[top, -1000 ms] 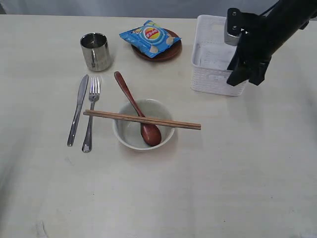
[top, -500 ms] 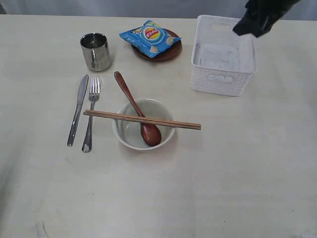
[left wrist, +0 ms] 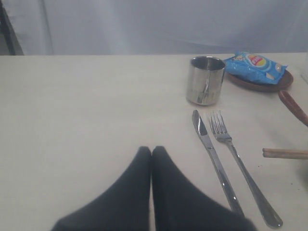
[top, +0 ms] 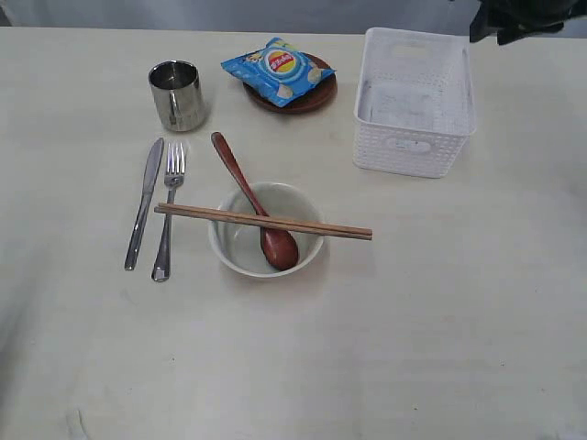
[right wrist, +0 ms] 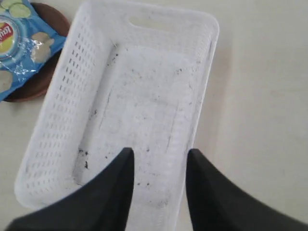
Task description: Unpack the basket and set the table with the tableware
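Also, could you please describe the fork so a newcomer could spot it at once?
Find the white bowl on the table. Left of it in the exterior view lie two steel pieces side by side. The fork is the one nearer the bowl, with tines, unlike the bladed knife.

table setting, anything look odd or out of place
A blue chip bag lies on the small brown plate, overhanging its rim; it isn't tableware. The chopsticks lie across the bowl, over the wooden spoon whose head rests inside. Nothing looks spilled or broken.
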Robot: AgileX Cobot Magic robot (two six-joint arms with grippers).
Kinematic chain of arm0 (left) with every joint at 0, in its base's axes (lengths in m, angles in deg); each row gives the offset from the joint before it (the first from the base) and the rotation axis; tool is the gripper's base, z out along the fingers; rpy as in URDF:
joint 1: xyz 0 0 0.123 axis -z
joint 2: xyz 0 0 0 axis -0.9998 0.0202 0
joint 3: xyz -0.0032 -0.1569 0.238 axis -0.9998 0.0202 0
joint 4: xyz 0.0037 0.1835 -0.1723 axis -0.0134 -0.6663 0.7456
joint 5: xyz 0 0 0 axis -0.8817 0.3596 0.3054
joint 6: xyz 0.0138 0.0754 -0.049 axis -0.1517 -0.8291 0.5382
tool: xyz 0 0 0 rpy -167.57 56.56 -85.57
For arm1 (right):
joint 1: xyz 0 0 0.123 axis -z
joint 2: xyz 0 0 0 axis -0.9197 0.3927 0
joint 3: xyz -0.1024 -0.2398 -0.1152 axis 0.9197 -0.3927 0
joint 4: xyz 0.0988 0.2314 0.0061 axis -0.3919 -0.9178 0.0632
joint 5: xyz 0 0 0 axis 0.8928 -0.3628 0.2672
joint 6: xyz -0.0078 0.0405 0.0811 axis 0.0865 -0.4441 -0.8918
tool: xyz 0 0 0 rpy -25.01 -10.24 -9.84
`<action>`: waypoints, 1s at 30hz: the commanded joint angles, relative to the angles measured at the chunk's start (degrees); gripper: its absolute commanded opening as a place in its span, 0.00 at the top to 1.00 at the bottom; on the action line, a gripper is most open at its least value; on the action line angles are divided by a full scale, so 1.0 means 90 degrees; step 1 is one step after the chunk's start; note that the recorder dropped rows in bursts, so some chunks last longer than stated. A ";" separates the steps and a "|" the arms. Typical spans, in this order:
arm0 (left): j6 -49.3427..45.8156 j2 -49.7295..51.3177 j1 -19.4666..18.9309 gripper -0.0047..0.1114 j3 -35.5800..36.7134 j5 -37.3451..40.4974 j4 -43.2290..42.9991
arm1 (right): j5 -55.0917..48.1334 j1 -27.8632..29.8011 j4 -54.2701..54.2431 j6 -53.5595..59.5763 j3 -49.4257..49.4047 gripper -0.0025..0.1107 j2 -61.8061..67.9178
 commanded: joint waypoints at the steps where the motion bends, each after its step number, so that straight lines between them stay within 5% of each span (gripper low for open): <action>1: 0.0027 -0.0017 -0.0012 0.96 0.0021 -0.0068 -0.0057 | -0.0166 0.0021 0.0157 -0.0321 -0.0001 0.67 0.0247; 11: 0.0027 -0.0017 -0.0012 0.96 0.0021 -0.0068 -0.0057 | 0.0037 0.0060 0.1240 -0.1162 -0.0001 0.67 0.0428; 15: 0.0027 -0.0017 -0.0012 0.96 0.0021 -0.0068 -0.0057 | 0.0063 0.0060 0.0920 -0.1147 -0.0001 0.42 0.0711; 17: 0.0027 -0.0017 -0.0012 0.96 0.0021 -0.0068 -0.0057 | 0.0103 0.0060 0.0920 -0.1247 -0.0001 0.38 0.0801; 26: 0.0027 -0.0017 -0.0012 0.96 0.0021 -0.0068 -0.0057 | 0.0250 0.0047 0.0380 -0.0792 0.0384 0.69 0.1556; 30: 0.0027 -0.0017 -0.0012 0.96 0.0021 -0.0068 -0.0057 | 0.0060 0.0047 0.0233 -0.0437 0.0661 0.70 0.1795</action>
